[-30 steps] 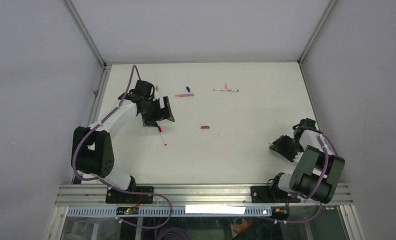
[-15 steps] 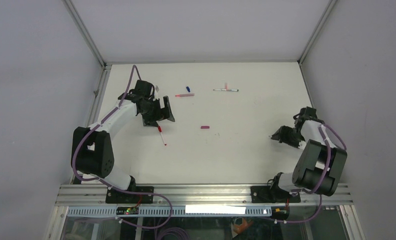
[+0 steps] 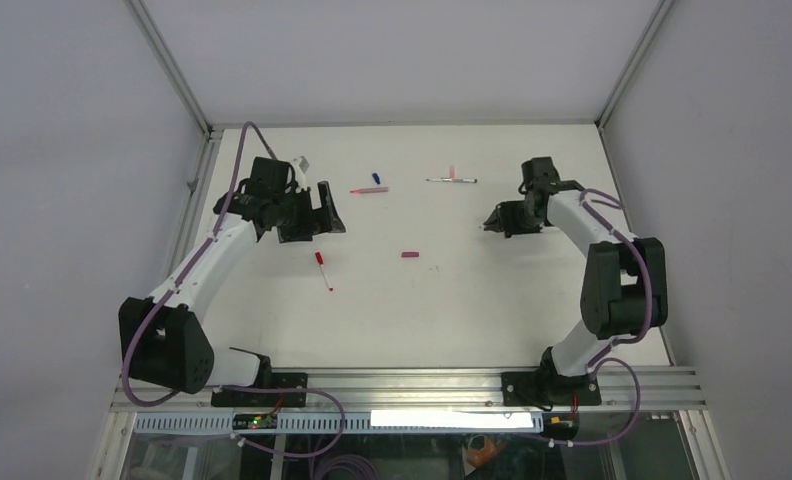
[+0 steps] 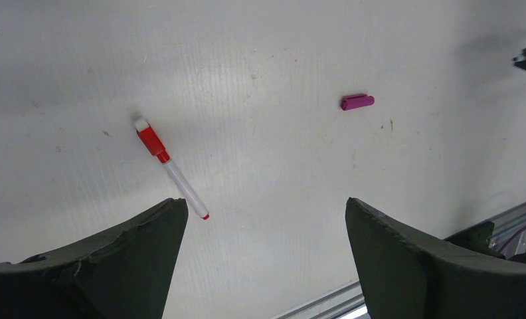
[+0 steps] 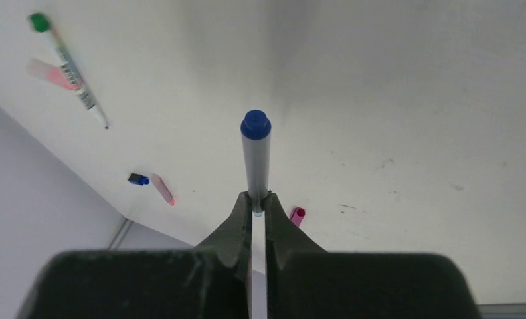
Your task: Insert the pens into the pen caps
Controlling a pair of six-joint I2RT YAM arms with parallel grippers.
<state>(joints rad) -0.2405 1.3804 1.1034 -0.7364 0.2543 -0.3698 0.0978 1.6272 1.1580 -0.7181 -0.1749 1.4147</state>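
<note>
**Fig.** Right gripper [image 5: 256,205] clenched on a thin whitish pen with a blue end [image 5: 256,159]. The pen sits crosswise in the fingers, clear of the white table [image 5: 413,100]. Left gripper [image 4: 265,206] released, jaws wide, hovering above a white pen with a red end [image 4: 171,169] and a short magenta plastic cap [image 4: 357,102]. The small blue cap [image 5: 139,179] lies at the table's far side, just beside a pink pen [image 5: 162,189]. Judgement: mating goes best with the held pen and blue cap brought coaxial, the cap gripped near its closed end, then pushed straight without wobble.

White table [image 3: 472,320], grey walls [image 3: 72,150] on three sides, aluminium rail [image 3: 402,385] at near edge.
</note>
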